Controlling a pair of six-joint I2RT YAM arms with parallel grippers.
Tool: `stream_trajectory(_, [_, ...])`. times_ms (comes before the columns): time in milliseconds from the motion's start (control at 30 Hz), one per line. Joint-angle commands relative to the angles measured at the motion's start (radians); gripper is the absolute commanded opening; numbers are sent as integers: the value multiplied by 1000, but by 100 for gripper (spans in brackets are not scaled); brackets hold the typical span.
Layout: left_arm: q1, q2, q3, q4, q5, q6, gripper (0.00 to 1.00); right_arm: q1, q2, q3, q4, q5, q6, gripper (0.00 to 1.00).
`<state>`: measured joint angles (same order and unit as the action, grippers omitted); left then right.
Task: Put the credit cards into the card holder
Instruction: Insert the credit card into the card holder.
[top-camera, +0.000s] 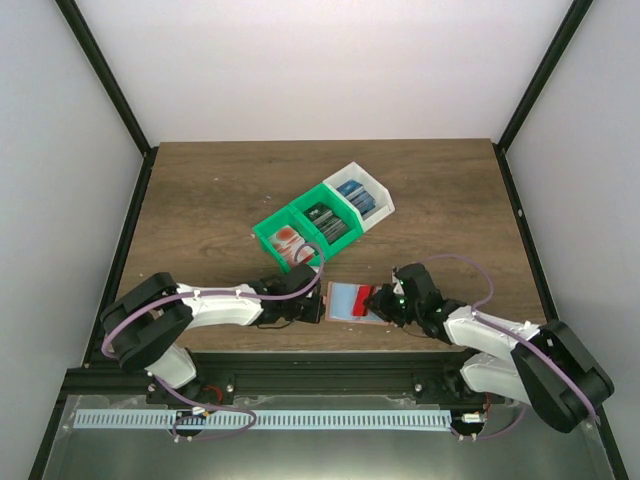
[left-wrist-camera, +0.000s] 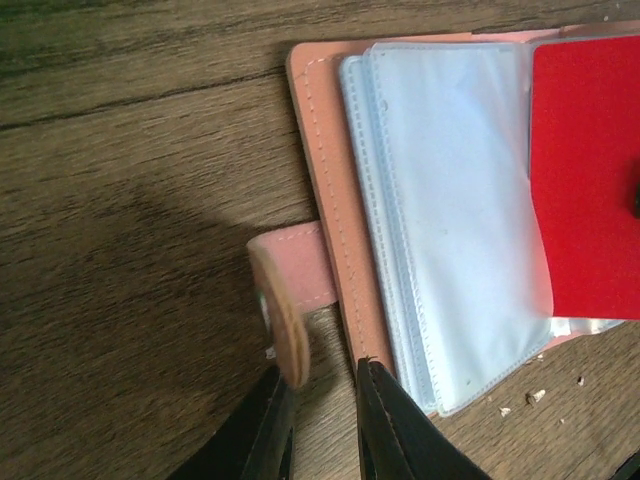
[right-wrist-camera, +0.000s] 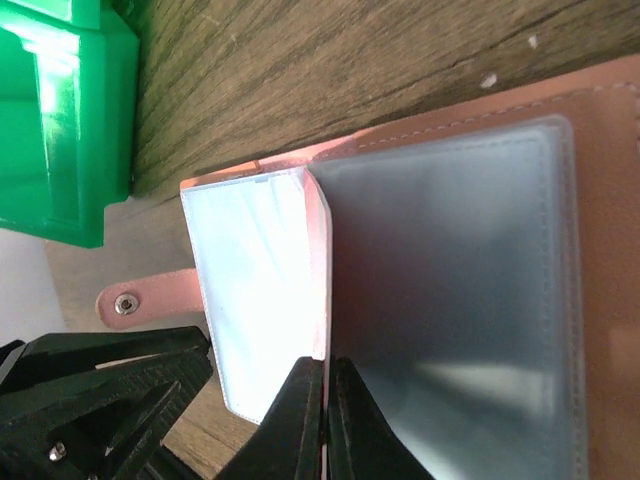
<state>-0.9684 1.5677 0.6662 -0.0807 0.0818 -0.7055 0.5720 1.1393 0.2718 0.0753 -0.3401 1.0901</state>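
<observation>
The salmon card holder (top-camera: 345, 300) lies open near the front edge, its clear sleeves (left-wrist-camera: 450, 220) facing up. My right gripper (top-camera: 385, 302) is shut on a red credit card (left-wrist-camera: 585, 180), which it holds edge-on (right-wrist-camera: 325, 260) at the sleeves over the right half of the holder (right-wrist-camera: 600, 200). My left gripper (left-wrist-camera: 320, 375) is narrowly open at the holder's left edge. One fingertip (left-wrist-camera: 368, 372) touches the salmon edge and the other sits under the curled snap tab (left-wrist-camera: 285, 300). Only bare wood shows between the jaws. More cards lie in the bins: red-and-white (top-camera: 290, 240), dark (top-camera: 325, 222), blue (top-camera: 357, 195).
A green two-compartment bin (top-camera: 268, 228) and a white bin (top-camera: 382, 192) stand in a diagonal row just behind the holder; the green bin (right-wrist-camera: 60, 110) is close to the left gripper. The left gripper (right-wrist-camera: 100, 400) shows in the right wrist view beside the tab (right-wrist-camera: 140, 300).
</observation>
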Motion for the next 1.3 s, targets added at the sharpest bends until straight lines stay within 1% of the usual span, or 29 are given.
stream_trajectory(0, [-3,42,2,-27,13,7,21,-9,-6,-48,117,-64,-14,0])
stream_trajectory(167, [-3,49,10,-35,8,7,21,-15,-22,-70,191,-102,-32,1])
stream_trajectory(400, [-3,54,6,-36,7,2,20,-15,22,-85,274,-162,-60,0])
stream_trajectory(567, [-3,52,3,-34,7,2,20,-15,71,-82,327,-195,-81,1])
stream_trajectory(833, [-3,44,-8,-48,-12,-6,19,-15,147,-102,430,-182,-42,1])
stream_trajectory(967, [-3,30,-14,-68,-44,-17,17,-14,201,-106,494,-163,-34,1])
stream_trajectory(1133, [-3,40,-16,-66,-31,-12,13,-4,290,-97,576,-196,-31,1])
stream_trajectory(1267, [-3,46,-19,-56,-22,-14,12,13,334,-103,621,-218,-11,1])
